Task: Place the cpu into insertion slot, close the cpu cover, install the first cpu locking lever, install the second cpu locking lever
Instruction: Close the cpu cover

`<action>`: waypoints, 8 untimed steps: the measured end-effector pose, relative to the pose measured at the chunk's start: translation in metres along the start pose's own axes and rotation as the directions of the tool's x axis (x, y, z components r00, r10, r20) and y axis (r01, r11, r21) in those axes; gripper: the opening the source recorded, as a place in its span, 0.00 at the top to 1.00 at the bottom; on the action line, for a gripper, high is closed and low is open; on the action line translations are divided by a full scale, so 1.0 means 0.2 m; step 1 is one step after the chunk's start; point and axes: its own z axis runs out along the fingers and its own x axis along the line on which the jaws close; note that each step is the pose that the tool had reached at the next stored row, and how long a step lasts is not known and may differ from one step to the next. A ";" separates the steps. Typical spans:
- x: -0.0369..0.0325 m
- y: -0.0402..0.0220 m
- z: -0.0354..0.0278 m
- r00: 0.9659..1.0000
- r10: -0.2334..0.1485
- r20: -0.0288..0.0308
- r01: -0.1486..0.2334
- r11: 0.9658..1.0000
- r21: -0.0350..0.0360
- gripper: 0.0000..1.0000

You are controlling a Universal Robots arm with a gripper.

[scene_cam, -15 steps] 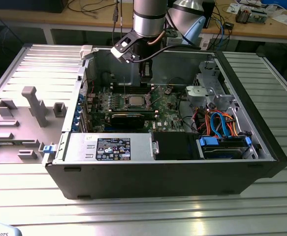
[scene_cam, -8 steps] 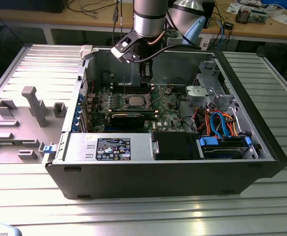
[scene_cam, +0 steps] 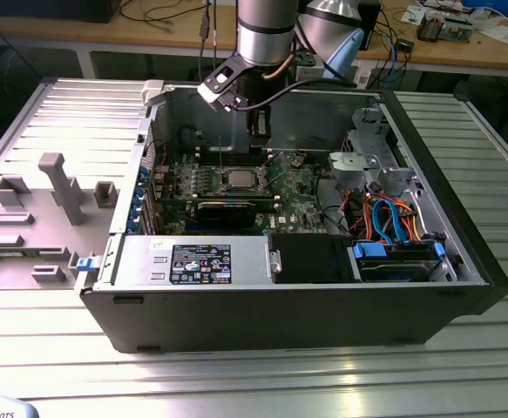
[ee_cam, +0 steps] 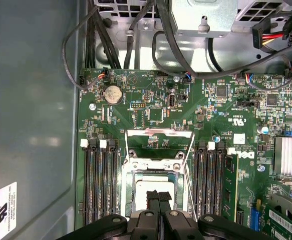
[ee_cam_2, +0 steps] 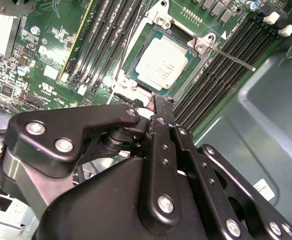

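Observation:
The cpu (ee_cam_2: 162, 63) lies flat in the insertion slot (ee_cam_2: 162, 20) on the green motherboard, its silver top showing bare beside the cpu cover (ee_cam: 126, 195), which stands open. A thin metal locking lever (ee_cam_2: 233, 58) sticks out from the socket's corner over the black memory slots. In the first wrist view a lever rod (ee_cam: 190, 155) runs along the socket's side. My gripper (ee_cam: 159, 196) hangs just above the cpu (ee_cam: 141, 187), fingers pressed together with nothing between them. In the exterior view the gripper (scene_cam: 260, 131) reaches into the open case above the cpu (scene_cam: 236, 179).
Black memory slots (ee_cam: 99, 180) flank the socket on both sides. A graphics card (scene_cam: 227, 209), a power supply (scene_cam: 197, 261) and a drive cage with orange and blue cables (scene_cam: 393, 222) fill the case. A grey fixture (scene_cam: 57, 187) stands at the exterior view's left.

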 end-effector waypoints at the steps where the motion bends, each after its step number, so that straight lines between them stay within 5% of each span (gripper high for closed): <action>1: 0.000 0.001 0.000 1.000 0.000 0.000 0.000 1.000 0.000 0.89; 8: 0.000 0.010 0.000 1.000 0.000 0.000 0.000 1.000 0.000 0.89</action>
